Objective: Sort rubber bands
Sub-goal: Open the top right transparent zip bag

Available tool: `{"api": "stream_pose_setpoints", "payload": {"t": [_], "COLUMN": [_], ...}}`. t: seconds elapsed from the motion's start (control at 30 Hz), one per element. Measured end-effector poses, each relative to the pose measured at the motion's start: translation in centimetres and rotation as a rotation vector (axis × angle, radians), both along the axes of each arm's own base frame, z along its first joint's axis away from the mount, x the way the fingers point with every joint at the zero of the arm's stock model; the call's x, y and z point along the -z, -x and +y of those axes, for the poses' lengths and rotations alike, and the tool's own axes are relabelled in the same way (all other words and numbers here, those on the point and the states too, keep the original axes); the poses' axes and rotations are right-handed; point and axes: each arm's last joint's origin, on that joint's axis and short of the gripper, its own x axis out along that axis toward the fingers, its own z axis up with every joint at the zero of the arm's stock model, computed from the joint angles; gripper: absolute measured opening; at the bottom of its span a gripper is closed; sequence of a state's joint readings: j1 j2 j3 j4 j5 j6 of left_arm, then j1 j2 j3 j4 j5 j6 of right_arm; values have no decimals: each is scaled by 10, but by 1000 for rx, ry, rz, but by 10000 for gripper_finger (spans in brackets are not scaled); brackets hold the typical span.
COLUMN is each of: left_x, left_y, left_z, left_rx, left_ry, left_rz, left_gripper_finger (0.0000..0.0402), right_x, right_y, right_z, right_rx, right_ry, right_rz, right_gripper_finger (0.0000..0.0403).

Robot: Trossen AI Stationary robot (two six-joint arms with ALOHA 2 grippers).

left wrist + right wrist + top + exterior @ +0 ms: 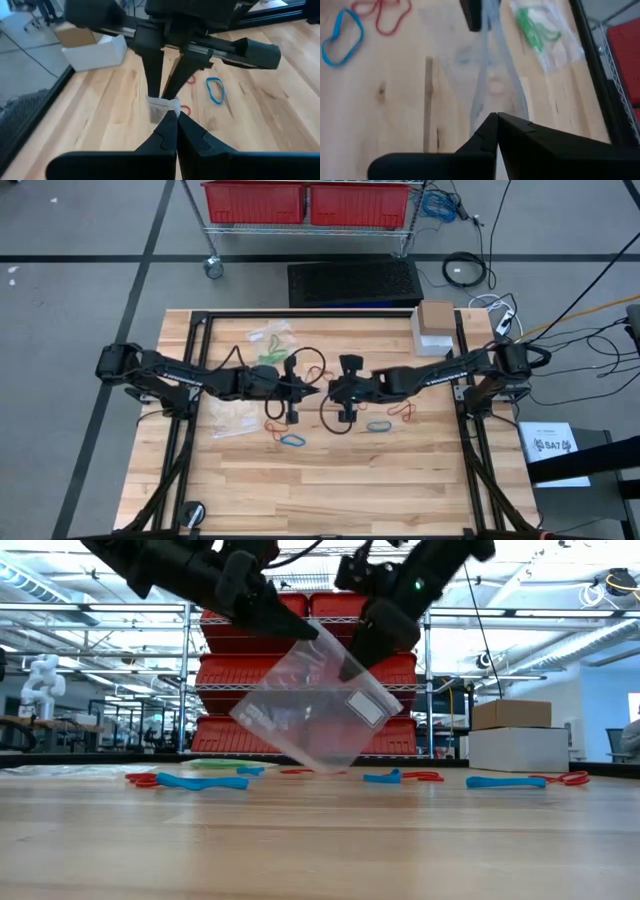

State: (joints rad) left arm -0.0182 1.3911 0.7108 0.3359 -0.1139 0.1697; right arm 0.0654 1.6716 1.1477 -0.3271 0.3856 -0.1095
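Observation:
A small clear plastic bag [310, 710] hangs between my two grippers over the table's middle. My left gripper [175, 119] and my right gripper [496, 119] are both shut on its top edge, facing each other [318, 390]. Loose rubber bands lie flat on the wood nearer the near edge: blue ones [292, 441] [379, 426] and red ones [275, 425] [405, 412]. Green bands sit inside a second clear bag [535, 27] near the far edge. Whether the hanging bag's lower corner [322, 764] touches the table, I cannot tell. My left gripper pinches the bag's top edge [161, 105] between its two shut fingers, coming level from the table's left. The bag hangs tilted below the fingers. My right gripper pinches the same top edge [487, 107] from the table's right, fingers slanting down; the clear film runs from it toward the left gripper.
A third clear bag [235, 415] lies flat under the left arm. A cardboard box on a white box [435, 327] stands at the far right corner. Black cable loops [312, 363] hang by the grippers. Bare wood spreads across the near half of the table [330, 490].

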Motion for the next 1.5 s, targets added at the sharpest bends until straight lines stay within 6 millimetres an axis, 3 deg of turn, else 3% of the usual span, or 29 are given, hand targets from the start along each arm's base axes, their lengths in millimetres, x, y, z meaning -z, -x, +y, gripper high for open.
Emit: {"api": "stream_pose_setpoints", "payload": {"t": [0.2,0.37,0.7,0.8,0.9,1.1,1.5], "left_x": [6,5,4,3,3,2,-1], "left_y": [3,3,2,2,2,2,1], "left_z": [-6,-8,-9,-9,-11,-13,-13], "left_rx": [-16,-14,-21,-18,-11,-1,-12], "left_ry": [-8,-8,15,16,17,19,44], "left_rz": [18,1,-16,-21,-25,-28,-68], "left_gripper_finger": [0,0,0,0,0,0,0], "right_x": [14,27,27,21,19,17,19], "right_y": [14,13,11,8,7,7,-4], "right_z": [5,4,2,1,-4,-8,9], "right_rx": [-107,-62,-10,-7,24,60,-50], "right_ry": [-120,-216,-266,-251,-191,-168,-206], "right_rz": [-240,-273,-313,-332,-337,-356,-449], "right_gripper_finger": [0,9,142,158,134,12,1]}}
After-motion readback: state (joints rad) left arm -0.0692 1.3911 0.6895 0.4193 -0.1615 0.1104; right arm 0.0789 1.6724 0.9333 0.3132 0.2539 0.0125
